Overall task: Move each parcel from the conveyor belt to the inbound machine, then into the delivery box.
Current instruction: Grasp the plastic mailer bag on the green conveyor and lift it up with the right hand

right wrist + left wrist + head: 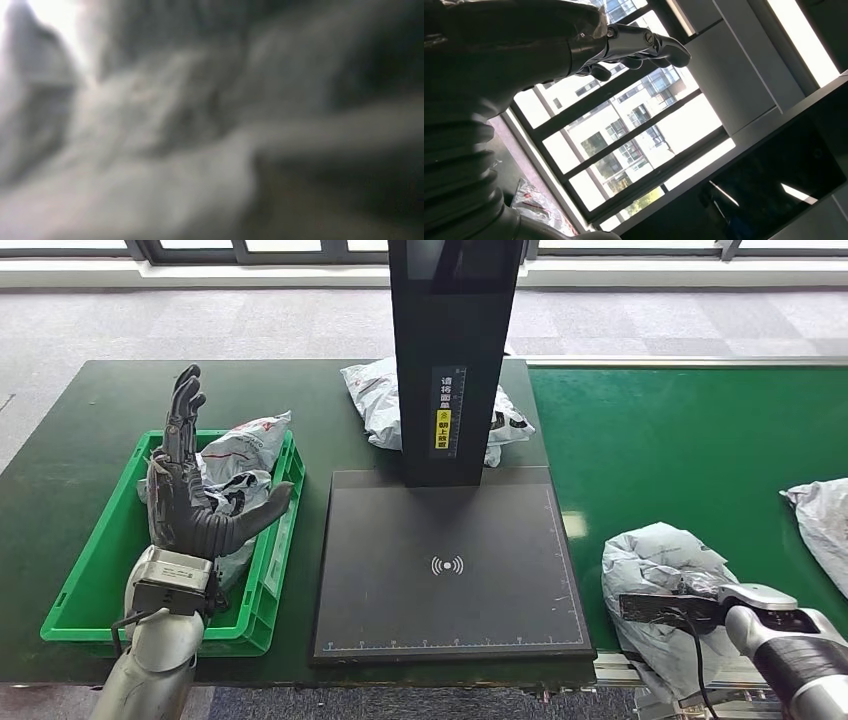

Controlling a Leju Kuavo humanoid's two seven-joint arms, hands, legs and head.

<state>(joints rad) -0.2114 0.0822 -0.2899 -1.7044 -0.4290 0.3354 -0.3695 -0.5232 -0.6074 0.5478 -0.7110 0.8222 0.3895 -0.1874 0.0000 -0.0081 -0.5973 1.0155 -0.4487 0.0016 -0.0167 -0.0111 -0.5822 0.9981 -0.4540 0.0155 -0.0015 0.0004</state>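
Observation:
A crumpled grey parcel sits at the near edge of the green conveyor belt, and its lower part hangs past that edge. My right hand grips it from the side, with the fingers sunk into the plastic. The right wrist view is a blur of the parcel's grey plastic close to the lens. My left hand is raised over the green delivery box, fingers spread upward and holding nothing; its fingers point at the windows. Grey parcels lie in the box. The inbound machine's black scanning plate is bare.
The machine's black column rises behind the plate, with another parcel lying behind it on the dark table. One more grey parcel lies at the belt's right edge.

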